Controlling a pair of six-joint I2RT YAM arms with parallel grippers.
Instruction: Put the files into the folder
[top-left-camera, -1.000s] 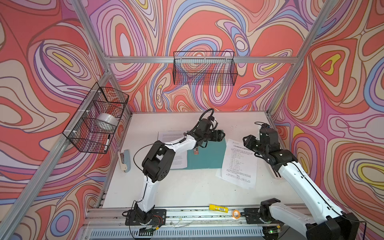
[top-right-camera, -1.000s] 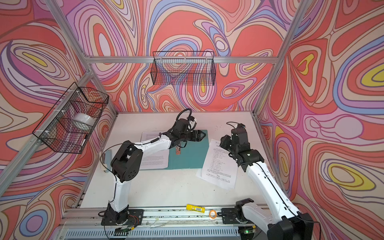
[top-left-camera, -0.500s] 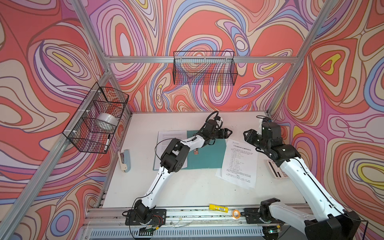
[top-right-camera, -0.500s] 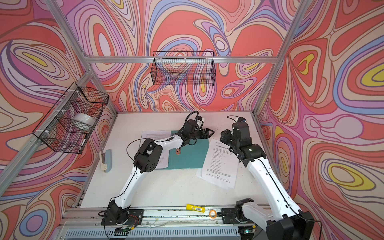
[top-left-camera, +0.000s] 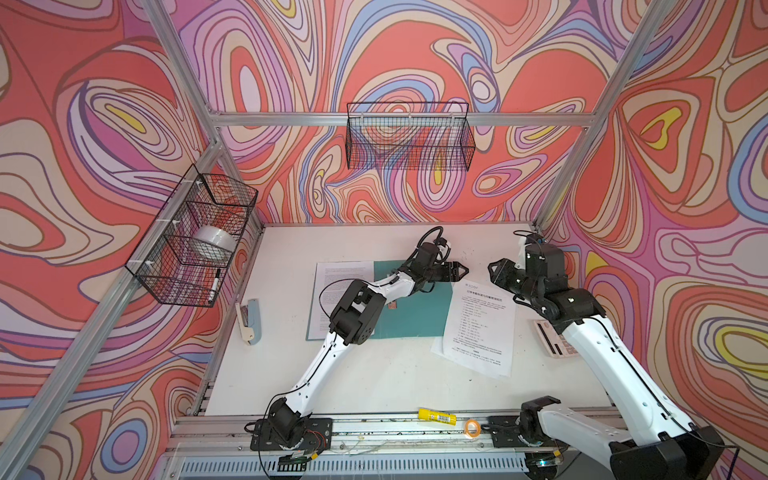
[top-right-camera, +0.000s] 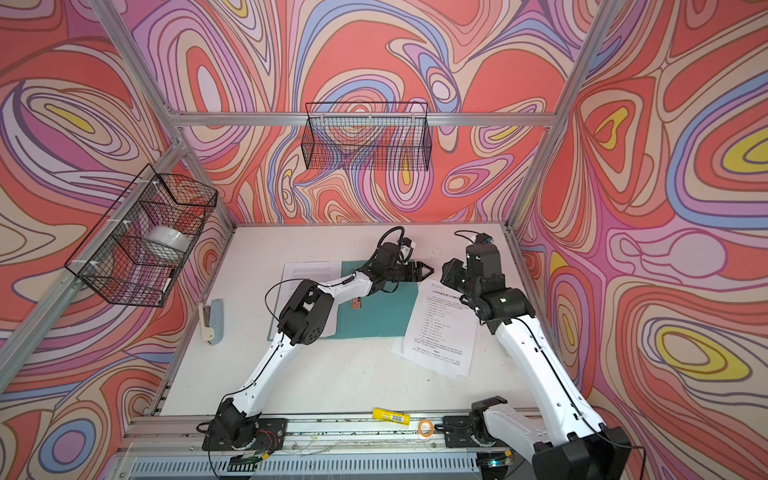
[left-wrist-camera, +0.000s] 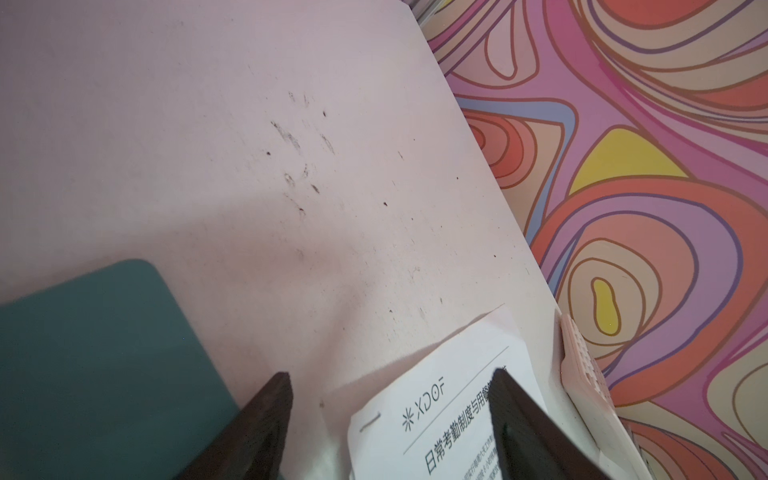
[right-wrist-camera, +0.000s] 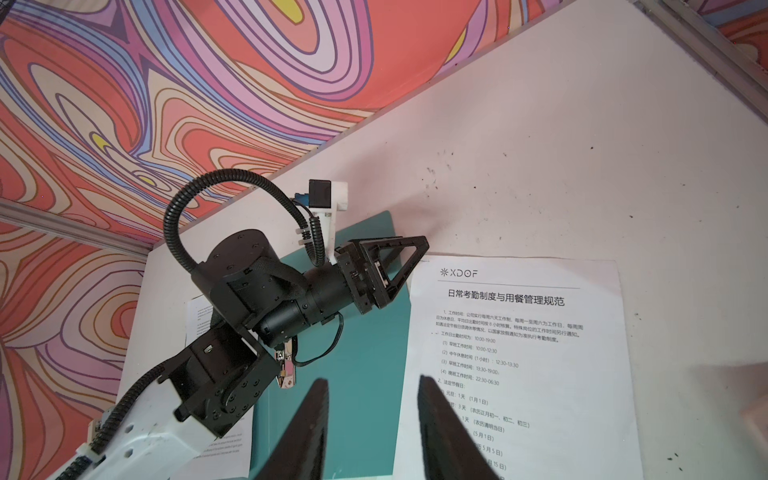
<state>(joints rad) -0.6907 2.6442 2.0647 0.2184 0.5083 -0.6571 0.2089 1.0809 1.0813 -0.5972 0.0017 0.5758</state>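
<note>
Right now my left jaws stand wide apart and empty, low over the far right corner of the thin, flat teal-green folder (top-left-camera: 411, 316), which lies open on the white bench (top-left-camera: 374, 374). The files (top-left-camera: 478, 328), a stapled set of white paper sheets printed with black text, lie just to the right of the folder, and their left long edge laps over its right edge. Their long axis runs from the far side of the bench to the near side, with the near end swung a little to the left. In the left wrist view their stapled corner sits just ahead of my left fingertips (left-wrist-camera: 505, 386), below the gap between them. My right jaws are partly apart and empty, hovering higher over the far end of the sheets. I judge the left jaws nearer, so the files must travel leftward, across their long axis, onto the folder.
</note>
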